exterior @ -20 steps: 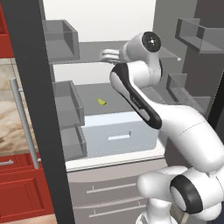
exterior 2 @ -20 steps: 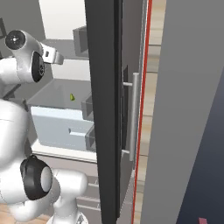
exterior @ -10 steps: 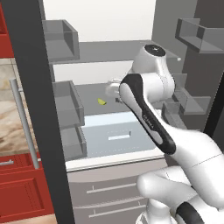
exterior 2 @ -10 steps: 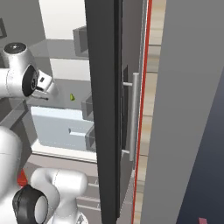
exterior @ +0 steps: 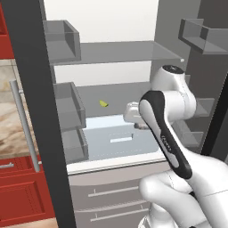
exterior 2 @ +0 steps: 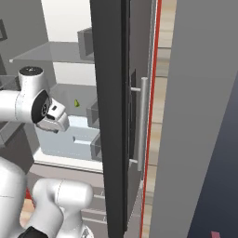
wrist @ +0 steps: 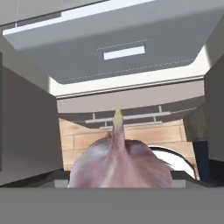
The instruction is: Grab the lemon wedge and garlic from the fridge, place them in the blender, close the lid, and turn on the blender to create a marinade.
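Inside the open fridge [exterior: 27,89], the white arm [exterior: 167,129] reaches in at the level of the pale drawer [exterior: 116,139], below the wide grey shelf [exterior: 127,52] and beside the translucent door bins [exterior: 70,109]. The gripper [exterior: 136,120] hangs in front of the drawer.

In the hand view the garlic [wrist: 120,166] sits right against the camera. It is a pinkish bulb with its pointed tip up, seen against the drawer and the wooden floor beyond, and nothing shows under it. The grey fingers show in front of the bulb's base. I judge that the jaws stand wide and are clamped on its flanks, so the garlic is carried rather than resting on a shelf.

The garlic should be light and fairly firm. Its papery skin is smooth and its body is rounded, so it could roll or slip out of a loose pinch. The widest part of the bulb is the place to hold it, not the thin tip.

The lemon wedge [exterior: 103,103] lies on the grey ledge behind the drawer, well apart from the gripper. It is tiny, light and likely slick and soft. I think it wants a low, centred pinch across its flat sides, taken gently so it is not squeezed out.
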